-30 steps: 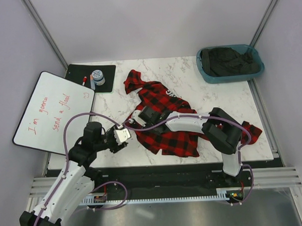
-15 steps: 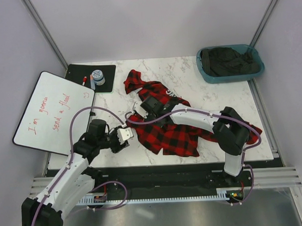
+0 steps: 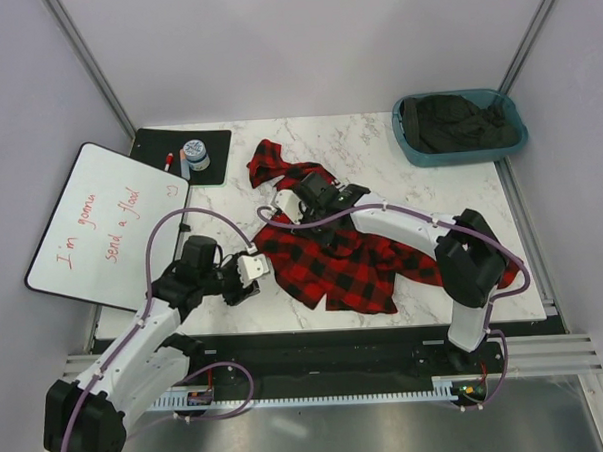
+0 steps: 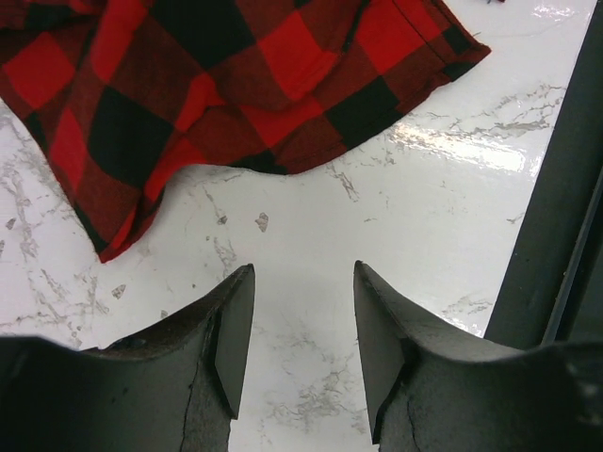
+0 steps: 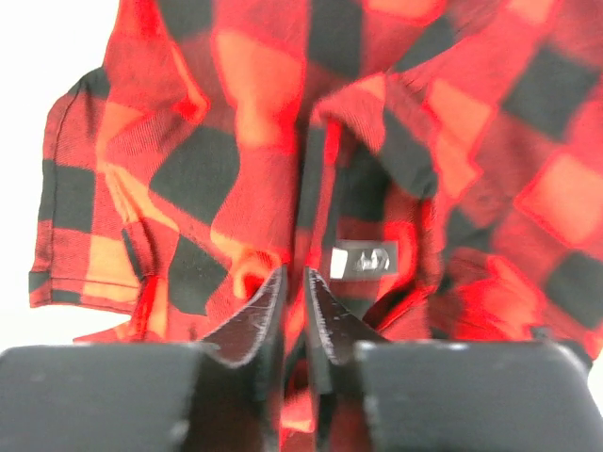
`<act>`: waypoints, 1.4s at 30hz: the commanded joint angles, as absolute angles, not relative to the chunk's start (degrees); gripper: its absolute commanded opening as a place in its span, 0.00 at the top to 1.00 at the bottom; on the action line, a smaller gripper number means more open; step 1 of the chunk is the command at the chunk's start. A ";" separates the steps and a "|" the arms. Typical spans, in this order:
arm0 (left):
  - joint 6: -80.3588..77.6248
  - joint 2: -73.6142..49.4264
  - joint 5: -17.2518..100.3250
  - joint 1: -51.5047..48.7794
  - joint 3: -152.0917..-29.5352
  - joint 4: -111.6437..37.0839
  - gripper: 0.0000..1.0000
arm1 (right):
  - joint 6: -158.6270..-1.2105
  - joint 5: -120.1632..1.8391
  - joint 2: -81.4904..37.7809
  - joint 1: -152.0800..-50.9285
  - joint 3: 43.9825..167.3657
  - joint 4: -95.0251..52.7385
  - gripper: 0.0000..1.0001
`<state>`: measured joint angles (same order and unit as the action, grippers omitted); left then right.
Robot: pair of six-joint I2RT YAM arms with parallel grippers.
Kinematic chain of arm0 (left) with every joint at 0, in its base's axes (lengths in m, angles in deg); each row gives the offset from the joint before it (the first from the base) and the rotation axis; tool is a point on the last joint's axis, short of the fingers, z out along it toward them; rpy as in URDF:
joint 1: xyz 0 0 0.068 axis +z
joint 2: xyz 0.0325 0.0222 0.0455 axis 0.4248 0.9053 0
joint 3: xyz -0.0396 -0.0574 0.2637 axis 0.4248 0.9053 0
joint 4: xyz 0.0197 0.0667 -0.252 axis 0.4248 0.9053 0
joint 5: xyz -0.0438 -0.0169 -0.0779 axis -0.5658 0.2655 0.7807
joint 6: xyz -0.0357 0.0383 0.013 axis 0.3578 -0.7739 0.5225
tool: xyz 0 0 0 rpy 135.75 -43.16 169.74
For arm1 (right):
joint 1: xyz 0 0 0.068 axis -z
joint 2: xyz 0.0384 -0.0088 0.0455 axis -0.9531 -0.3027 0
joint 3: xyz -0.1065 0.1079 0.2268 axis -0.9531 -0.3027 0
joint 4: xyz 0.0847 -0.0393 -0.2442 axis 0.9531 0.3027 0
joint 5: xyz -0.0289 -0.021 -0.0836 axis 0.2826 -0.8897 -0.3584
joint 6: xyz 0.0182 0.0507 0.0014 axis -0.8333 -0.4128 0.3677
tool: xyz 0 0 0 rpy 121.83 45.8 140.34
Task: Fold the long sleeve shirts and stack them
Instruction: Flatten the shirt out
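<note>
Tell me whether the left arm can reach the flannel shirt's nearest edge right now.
Probably yes: the left gripper hangs open over bare table, the flannel shirt's hem lies just ahead, and nothing sits between them.

This is looking like a robotics lab cell: plain white panels [image 3: 314, 45] on aluminium posts [image 3: 87, 53] are enclosing a marble-patterned table [image 3: 378, 143], a cabled left arm [image 3: 146, 343] and right arm [image 3: 401, 222] are sitting bolted at its near edge, and a handwritten whiteboard [image 3: 106, 224] is leaning over its left edge.
</note>
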<state>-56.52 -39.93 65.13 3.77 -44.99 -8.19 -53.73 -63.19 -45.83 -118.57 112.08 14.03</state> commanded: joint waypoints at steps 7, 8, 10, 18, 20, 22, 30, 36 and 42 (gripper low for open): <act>-57.42 -43.82 64.39 3.60 -44.75 -8.37 0.45 | -51.66 -62.76 -47.03 -118.87 106.86 14.21 0.71; -57.33 -43.73 64.48 3.60 -44.75 -8.37 0.45 | -51.31 -63.02 -46.95 -118.78 106.86 14.38 0.71; -57.51 -43.56 64.74 3.60 -44.84 -8.37 0.44 | -51.05 -63.02 -46.60 -118.78 106.94 15.08 0.68; -58.56 -42.41 65.71 3.60 -44.66 -8.55 0.40 | -51.21 -64.60 -45.36 -119.22 104.22 14.39 0.57; -58.30 -42.24 65.53 3.60 -45.01 -8.55 0.40 | -51.57 -66.00 -45.98 -119.14 103.78 13.16 0.61; -58.30 -42.32 64.83 3.60 -45.10 -8.55 0.40 | -52.18 -66.45 -46.86 -119.14 104.30 12.89 0.75; -58.91 -43.64 66.23 3.60 -43.78 -8.19 0.41 | -53.24 -68.74 -43.70 -116.68 108.08 12.54 1.00; -58.48 -38.82 63.44 0.89 -45.54 -14.14 0.42 | -54.65 -65.50 -41.15 -111.59 114.32 14.65 1.00; -53.56 -29.51 55.36 -10.16 -48.43 -24.44 0.36 | -55.79 -61.18 -38.34 -106.04 117.40 17.02 1.00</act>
<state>-56.91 -34.46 61.31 -3.35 -44.51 -14.36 -54.23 -64.26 -42.16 -108.34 114.51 15.25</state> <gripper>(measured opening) 0.620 0.007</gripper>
